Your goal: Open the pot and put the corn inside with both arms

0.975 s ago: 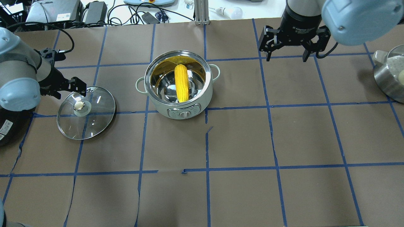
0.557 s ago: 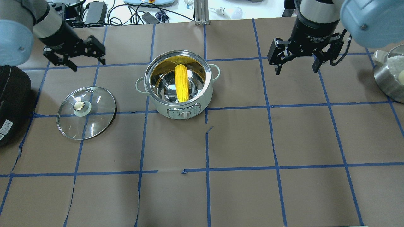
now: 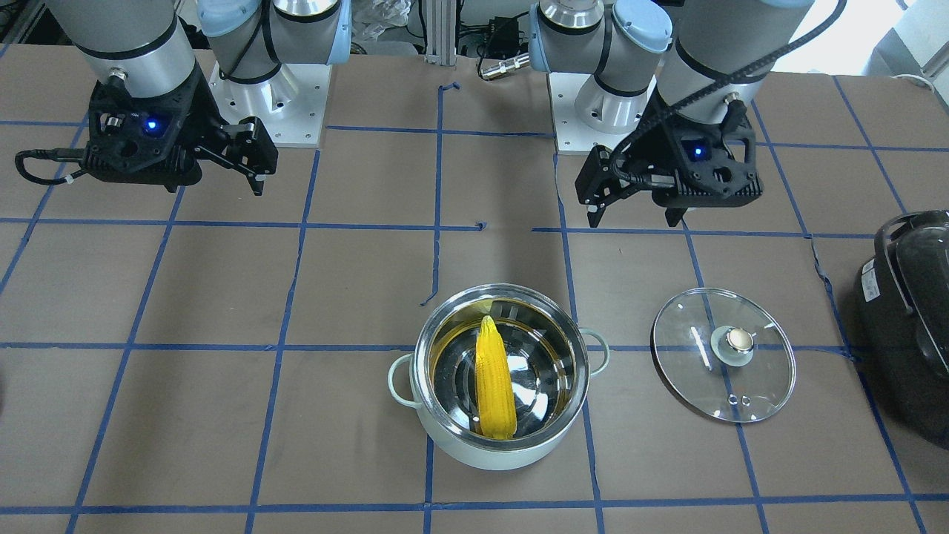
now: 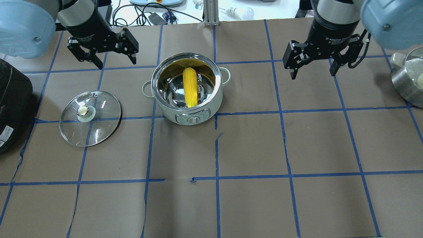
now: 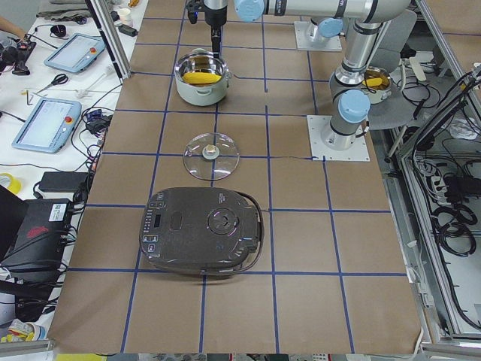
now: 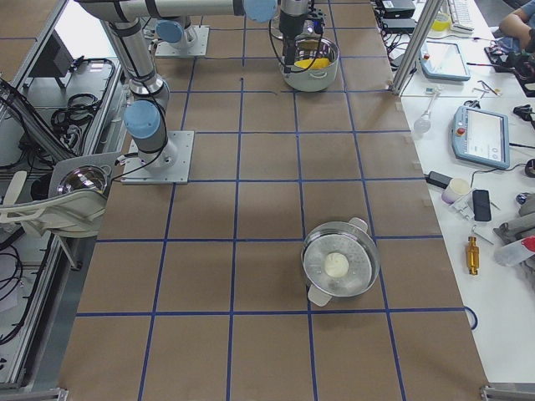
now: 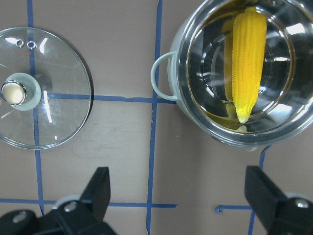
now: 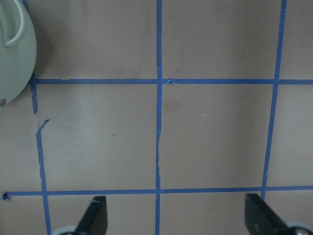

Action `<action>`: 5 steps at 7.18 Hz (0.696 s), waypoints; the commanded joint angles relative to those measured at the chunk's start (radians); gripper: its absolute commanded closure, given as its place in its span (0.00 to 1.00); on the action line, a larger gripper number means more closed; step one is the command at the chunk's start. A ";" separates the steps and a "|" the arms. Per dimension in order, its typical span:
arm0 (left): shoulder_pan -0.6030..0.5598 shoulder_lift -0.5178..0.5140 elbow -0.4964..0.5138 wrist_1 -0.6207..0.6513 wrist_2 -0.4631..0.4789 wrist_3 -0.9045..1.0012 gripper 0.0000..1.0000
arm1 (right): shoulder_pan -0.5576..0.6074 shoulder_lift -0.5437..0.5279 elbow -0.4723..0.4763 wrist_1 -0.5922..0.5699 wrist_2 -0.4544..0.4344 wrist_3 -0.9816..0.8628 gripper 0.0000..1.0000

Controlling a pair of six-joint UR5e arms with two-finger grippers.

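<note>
The pale mint pot (image 4: 186, 117) stands open at the table's middle back. The yellow corn (image 4: 190, 86) lies inside it, leaning on the steel wall. The glass lid (image 4: 99, 129) lies flat on the table left of the pot, knob up. My left gripper (image 4: 116, 63) is open and empty, raised behind the lid and left of the pot. My right gripper (image 4: 312, 76) is open and empty, raised to the right of the pot. The left wrist view shows the corn (image 7: 248, 58), the pot's handle (image 7: 164, 78) and the lid (image 7: 49, 98) below the open fingers.
A large black appliance (image 4: 11, 99) sits at the table's left edge, close to the lid. A steel pan (image 4: 408, 82) with a pale round thing in it sits at the right edge. Cables and devices lie beyond the back edge.
My left gripper has risen from beside the lid and moved back and right, towards the pot. My right gripper has shifted slightly right and forward. Pot, corn and lid have not moved.
</note>
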 commanded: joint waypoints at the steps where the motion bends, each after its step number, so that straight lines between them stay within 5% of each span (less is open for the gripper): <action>1: -0.010 0.040 0.007 -0.024 -0.008 0.007 0.09 | -0.001 -0.012 -0.006 0.002 0.058 -0.001 0.00; 2: -0.002 0.045 0.011 -0.020 -0.008 0.007 0.00 | -0.005 -0.016 -0.006 0.026 -0.004 -0.001 0.00; 5: -0.002 0.060 -0.002 -0.020 0.009 0.007 0.00 | -0.033 -0.030 -0.004 0.046 -0.014 0.002 0.00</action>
